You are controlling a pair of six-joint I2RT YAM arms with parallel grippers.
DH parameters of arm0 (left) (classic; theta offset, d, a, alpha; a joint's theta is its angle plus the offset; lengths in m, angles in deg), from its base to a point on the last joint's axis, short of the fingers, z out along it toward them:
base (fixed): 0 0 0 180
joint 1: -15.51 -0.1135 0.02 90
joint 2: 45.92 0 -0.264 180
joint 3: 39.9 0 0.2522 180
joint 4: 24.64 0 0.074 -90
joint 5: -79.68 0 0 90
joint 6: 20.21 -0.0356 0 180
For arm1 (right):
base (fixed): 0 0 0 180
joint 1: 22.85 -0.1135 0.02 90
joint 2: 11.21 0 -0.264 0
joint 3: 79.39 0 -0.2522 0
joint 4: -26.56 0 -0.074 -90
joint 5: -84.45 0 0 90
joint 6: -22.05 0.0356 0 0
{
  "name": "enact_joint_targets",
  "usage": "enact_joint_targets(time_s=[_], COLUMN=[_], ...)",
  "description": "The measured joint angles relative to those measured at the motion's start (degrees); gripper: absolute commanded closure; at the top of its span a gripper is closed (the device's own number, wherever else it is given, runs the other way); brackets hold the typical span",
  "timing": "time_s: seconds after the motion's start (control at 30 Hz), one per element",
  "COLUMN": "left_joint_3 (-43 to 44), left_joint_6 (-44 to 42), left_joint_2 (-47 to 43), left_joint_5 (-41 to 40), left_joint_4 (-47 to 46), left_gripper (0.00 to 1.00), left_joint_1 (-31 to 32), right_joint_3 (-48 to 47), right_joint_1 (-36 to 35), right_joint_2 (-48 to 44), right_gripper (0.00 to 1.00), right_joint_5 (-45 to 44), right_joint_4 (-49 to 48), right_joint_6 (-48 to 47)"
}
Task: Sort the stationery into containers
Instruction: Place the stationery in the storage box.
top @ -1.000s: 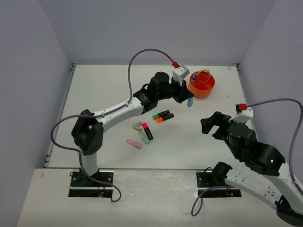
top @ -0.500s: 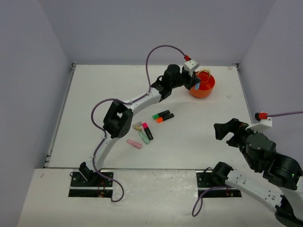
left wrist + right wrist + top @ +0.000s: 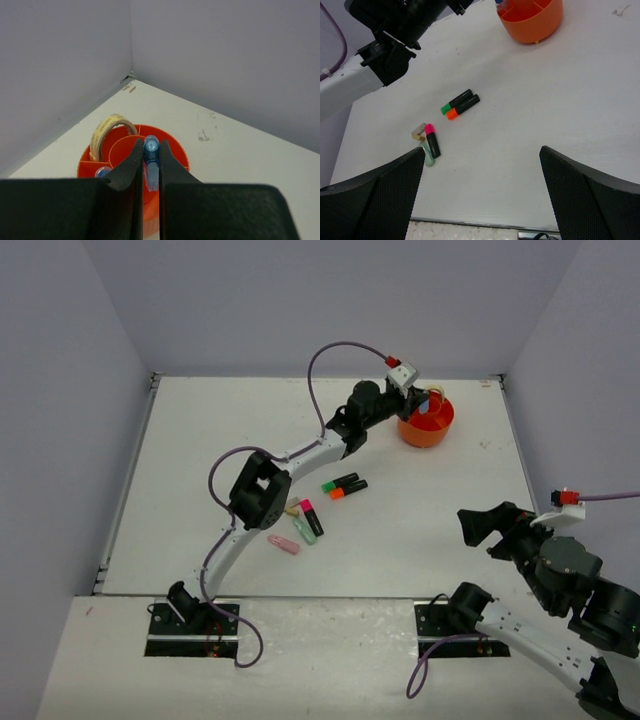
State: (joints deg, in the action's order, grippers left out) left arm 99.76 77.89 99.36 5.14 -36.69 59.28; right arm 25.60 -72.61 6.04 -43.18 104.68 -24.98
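Observation:
My left gripper (image 3: 424,406) hangs over the orange tub (image 3: 430,428), shut on a blue eraser (image 3: 151,159) that stands between its fingers above the tub's divided compartments (image 3: 173,140). On the table's middle lie a green-capped highlighter (image 3: 340,481), an orange-capped one (image 3: 348,489) and a pink-capped one (image 3: 311,516). A green eraser (image 3: 304,530), a pink eraser (image 3: 283,544) and a small tan block lie beside them. My right gripper (image 3: 486,528) is open at the near right, with nothing in it. The right wrist view shows the same highlighters (image 3: 460,104) and the tub (image 3: 530,22).
A roll of tape (image 3: 107,132) stands in one tub compartment and a small blue-topped thing (image 3: 102,171) in another. The enclosure's walls meet in a corner just behind the tub. The left arm stretches diagonally across the table's middle.
The left arm has reached farther back and right, carrying the blue eraser from in front of the tub to above it. The right arm has drawn back toward the near right.

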Motion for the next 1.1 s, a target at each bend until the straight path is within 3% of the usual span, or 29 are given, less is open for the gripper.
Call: enact_joint_targets(time_s=[0.23,0.27,0.3,0.37,0.43,0.63,0.67,0.7,0.73,0.77,0.87,1.0,1.1], left_joint_3=[0.0,0.0,0.0,-0.01,-0.23,-6.72,-8.76,-11.15,-13.84,-17.1,-26.38,-32.88,-39.5], left_joint_6=[-0.01,-0.03,-0.13,-0.24,-0.26,-0.17,-0.14,-0.15,-0.05,-0.06,1.0,6.04,11.09], left_joint_2=[3.55,3.87,4.14,4.56,4.74,2.15,0.81,-0.88,-3.13,-6.15,-18.86,-39.52,-56.94], left_joint_5=[-0.74,-0.81,-0.92,-1.09,-1.31,-1.63,-1.78,-1.98,-2.41,-2.97,-7.13,-19.52,-30.81], left_joint_4=[-0.92,-1.14,-1.21,-1.48,-1.94,-3.6,-3.39,-3.06,-2.91,-2.17,2.28,12.2,20.22], left_gripper=[0.91,0.86,0.71,0.53,0.47,0.39,0.34,0.15,0.02,0.0,0.0,0.0,0.0], left_joint_1=[0.0,0.0,0.0,0.0,0.0,0.19,0.35,0.53,0.87,1.25,2.94,4.91,4.4], right_joint_3=[0.0,0.0,0.0,0.0,0.0,0.84,1.21,1.64,2.18,2.94,6.81,13.42,15.51], right_joint_1=[0.0,0.0,0.0,0.0,0.0,0.0,0.0,0.0,0.0,0.0,0.0,0.04,0.04], right_joint_2=[-0.4,-0.4,-0.4,-0.4,-0.4,-0.23,-0.03,0.21,0.48,0.65,0.56,2.25,10.34], right_gripper=[0.01,0.01,0.01,0.01,0.01,0.01,0.01,0.01,0.01,0.01,0.01,0.02,0.05], right_joint_5=[1.42,1.59,1.81,2.44,2.77,3.19,3.41,3.74,4.18,4.77,8.62,17.73,25.9], right_joint_4=[-0.03,-0.04,-0.07,-0.1,-0.11,-1.25,-1.66,-2.22,-2.91,-4.04,-9.99,-19.03,-26.26], right_joint_6=[-0.66,-0.69,-0.74,-0.89,-1.06,-1.9,-2.09,-2.33,-2.71,-3.15,-5.45,-8.27,-9.81])
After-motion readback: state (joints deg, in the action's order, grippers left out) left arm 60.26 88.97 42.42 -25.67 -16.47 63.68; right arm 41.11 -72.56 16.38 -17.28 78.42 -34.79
